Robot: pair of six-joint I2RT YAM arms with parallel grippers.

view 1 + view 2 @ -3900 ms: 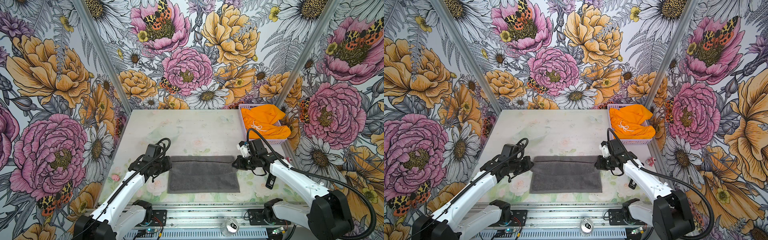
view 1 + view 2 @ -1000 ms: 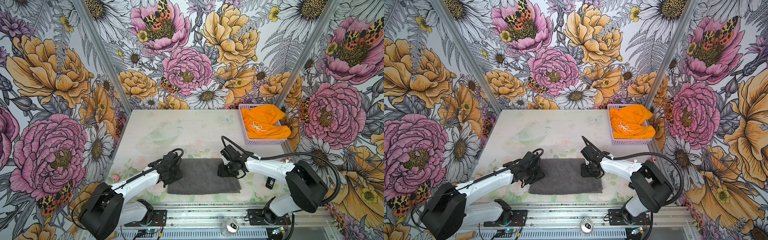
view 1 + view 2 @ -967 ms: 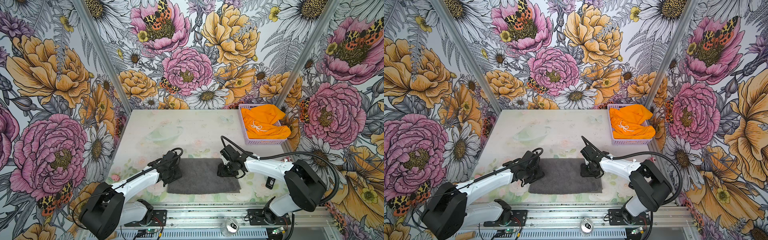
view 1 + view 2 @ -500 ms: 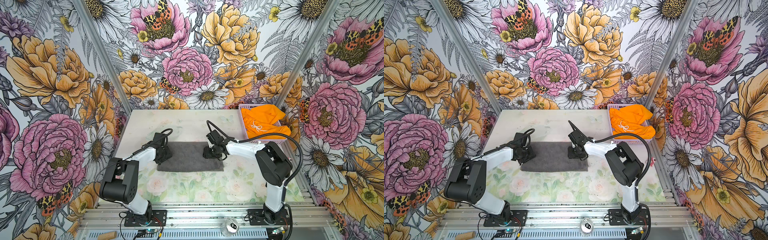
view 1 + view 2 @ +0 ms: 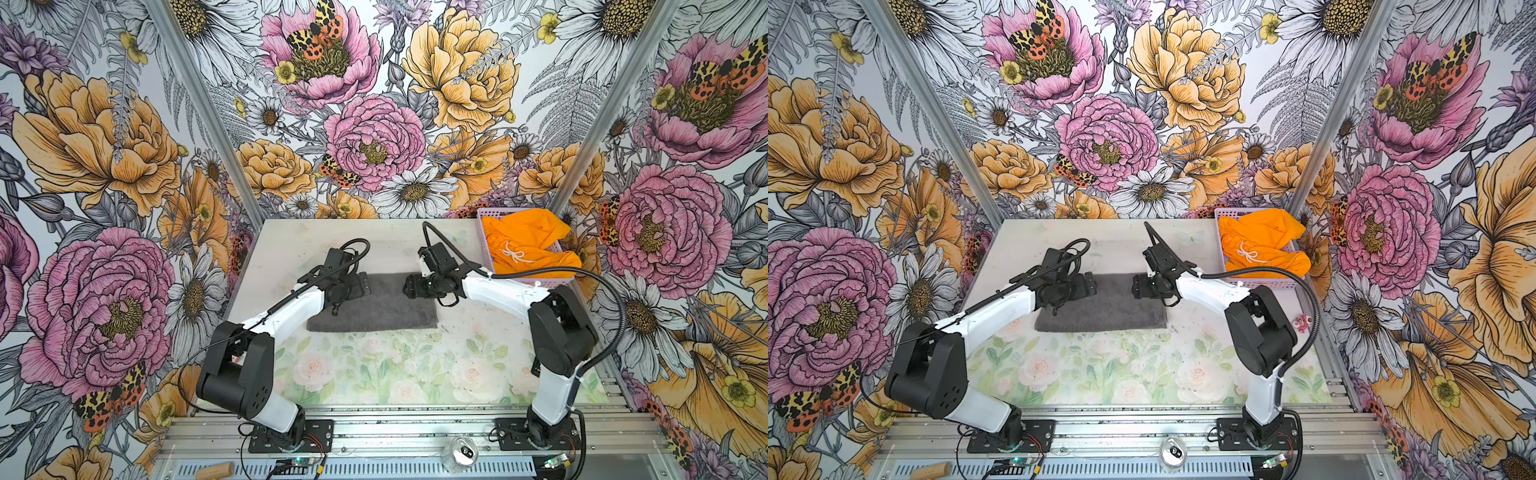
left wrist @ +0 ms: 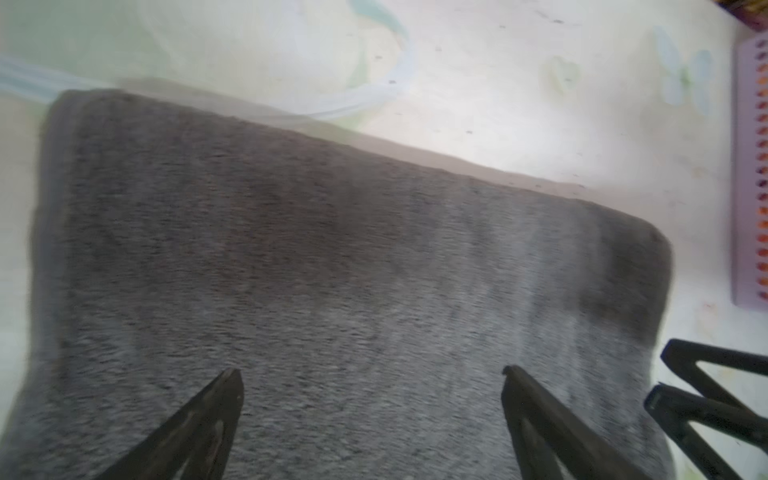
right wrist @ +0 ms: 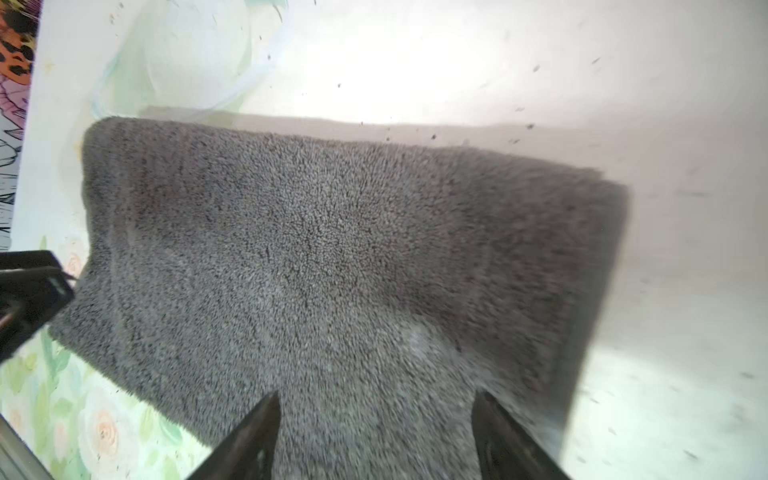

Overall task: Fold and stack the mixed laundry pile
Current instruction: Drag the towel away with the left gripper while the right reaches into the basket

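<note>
Judging from the layout, the task stands at about its midpoint. The dark grey towel (image 5: 374, 309) lies flat on the table (image 5: 374, 374), slightly left of centre and toward the far half. It forms a compact rectangle, and a doubled edge shows in the right wrist view, so its folding appears done or nearly done.

The left gripper (image 5: 362, 284) sits over the towel's left end, jaws spread wide with nothing between them. The right gripper (image 5: 409, 287) sits over the right end, jaws likewise apart and empty. Neither has hold of the cloth.

The orange shorts (image 5: 528, 245) lie crumpled in the lavender basket (image 5: 484, 214) at the far right, white drawstring (image 5: 513, 255) showing, not yet folded.

Outstanding: fetching and folding the shorts, then stacking the two items.
</note>
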